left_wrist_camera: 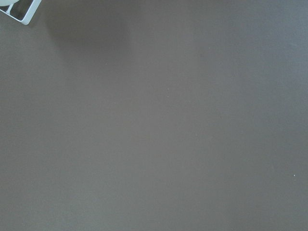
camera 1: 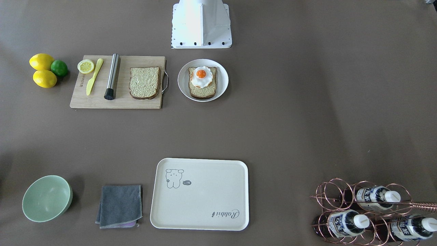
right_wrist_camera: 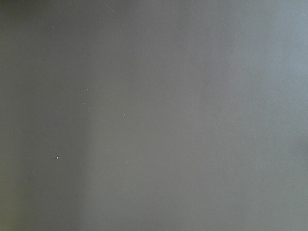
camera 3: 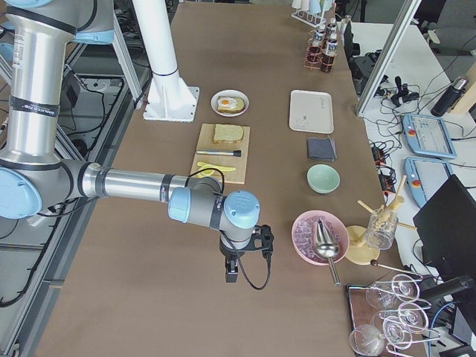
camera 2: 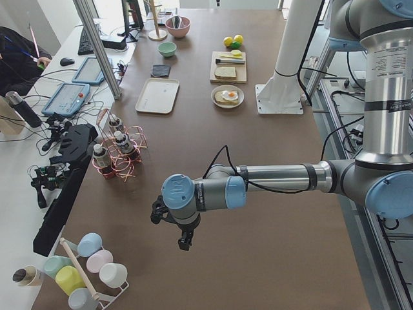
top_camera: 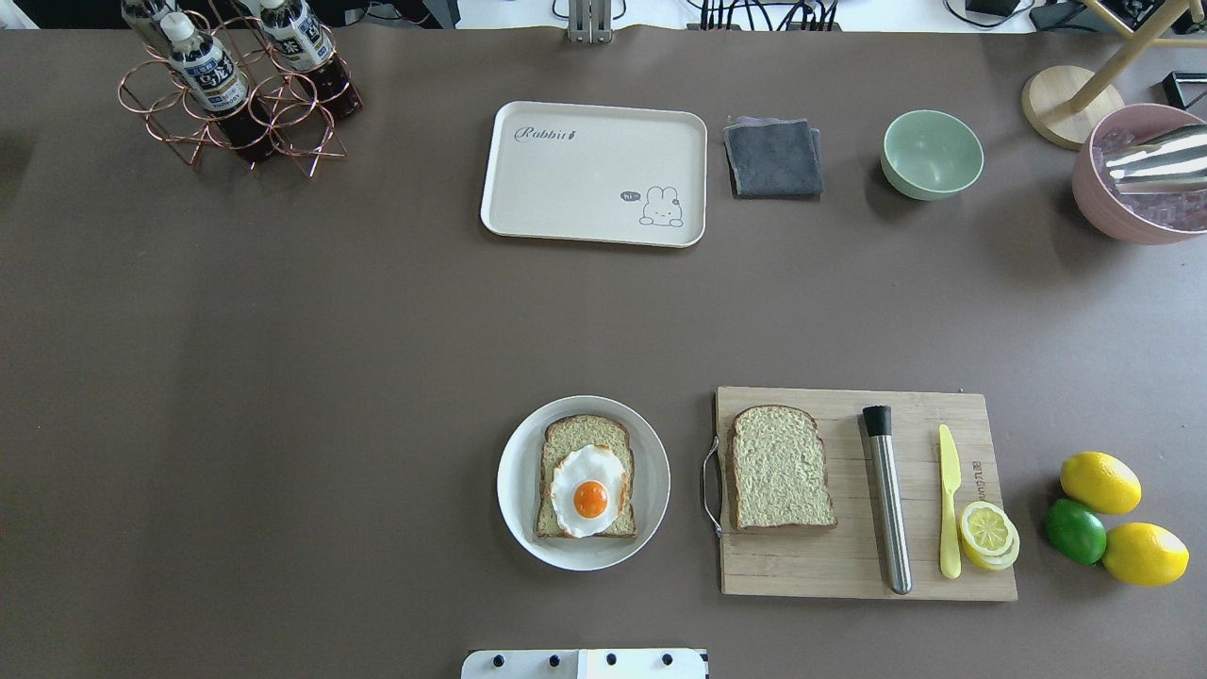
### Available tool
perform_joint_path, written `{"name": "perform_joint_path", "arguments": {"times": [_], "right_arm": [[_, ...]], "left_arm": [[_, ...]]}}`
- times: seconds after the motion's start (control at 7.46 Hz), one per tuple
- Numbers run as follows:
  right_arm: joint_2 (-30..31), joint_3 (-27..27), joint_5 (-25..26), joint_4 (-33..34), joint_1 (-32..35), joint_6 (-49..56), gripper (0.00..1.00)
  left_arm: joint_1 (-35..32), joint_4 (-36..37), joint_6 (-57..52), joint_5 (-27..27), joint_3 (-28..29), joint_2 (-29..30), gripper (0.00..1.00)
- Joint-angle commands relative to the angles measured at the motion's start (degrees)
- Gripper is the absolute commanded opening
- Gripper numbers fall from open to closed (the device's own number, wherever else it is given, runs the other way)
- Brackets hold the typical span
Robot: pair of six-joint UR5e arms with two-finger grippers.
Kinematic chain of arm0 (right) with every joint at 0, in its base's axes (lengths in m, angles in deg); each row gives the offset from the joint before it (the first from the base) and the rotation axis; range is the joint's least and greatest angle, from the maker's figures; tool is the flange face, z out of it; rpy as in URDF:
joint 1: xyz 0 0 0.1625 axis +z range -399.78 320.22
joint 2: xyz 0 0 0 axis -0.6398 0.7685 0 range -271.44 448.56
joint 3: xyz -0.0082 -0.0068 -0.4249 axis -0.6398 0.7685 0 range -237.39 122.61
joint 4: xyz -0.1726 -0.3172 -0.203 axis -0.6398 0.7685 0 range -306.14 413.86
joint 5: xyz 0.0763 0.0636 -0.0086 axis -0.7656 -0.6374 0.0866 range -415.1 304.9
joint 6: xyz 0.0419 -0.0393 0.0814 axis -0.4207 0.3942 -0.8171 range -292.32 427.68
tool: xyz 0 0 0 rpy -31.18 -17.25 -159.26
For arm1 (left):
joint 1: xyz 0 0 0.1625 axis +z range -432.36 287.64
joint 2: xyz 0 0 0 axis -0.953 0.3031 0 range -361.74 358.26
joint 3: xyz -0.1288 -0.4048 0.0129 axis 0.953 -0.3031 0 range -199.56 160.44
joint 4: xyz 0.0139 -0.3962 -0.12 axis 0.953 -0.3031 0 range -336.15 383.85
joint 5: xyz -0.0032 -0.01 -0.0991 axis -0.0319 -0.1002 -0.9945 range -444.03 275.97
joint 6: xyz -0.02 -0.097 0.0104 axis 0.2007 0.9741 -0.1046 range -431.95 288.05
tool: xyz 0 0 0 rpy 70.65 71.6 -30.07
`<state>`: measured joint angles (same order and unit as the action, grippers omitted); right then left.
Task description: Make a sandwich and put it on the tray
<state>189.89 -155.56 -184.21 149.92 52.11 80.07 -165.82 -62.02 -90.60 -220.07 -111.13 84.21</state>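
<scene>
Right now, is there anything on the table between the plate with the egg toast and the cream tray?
Nothing. The overhead view shows only bare brown table between the plate and the tray.

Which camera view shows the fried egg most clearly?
Overhead exterior: the fried egg sits large and unobstructed on the bread slice in the white plate. Front-facing shows it slightly smaller; both side views show it tiny; wrist views miss it.
</scene>
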Motion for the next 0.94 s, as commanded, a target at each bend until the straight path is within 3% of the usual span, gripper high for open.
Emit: {"name": "perform_joint_path", "arguments": {"times": [0.0, 0.8], "right_arm": [[0.0, -0.09, 0.0, 0.0, 0.04, 0.0, 1.0], [0.0, -0.35, 0.0, 0.0, 0.04, 0.0, 1.0]], "left_arm": [[0.04, 0.0, 0.11, 0.16, -0.19, 0.09, 0.99], [-0.05, -2.29, 0.37, -0.02, -1.42, 0.35, 0.99]]}}
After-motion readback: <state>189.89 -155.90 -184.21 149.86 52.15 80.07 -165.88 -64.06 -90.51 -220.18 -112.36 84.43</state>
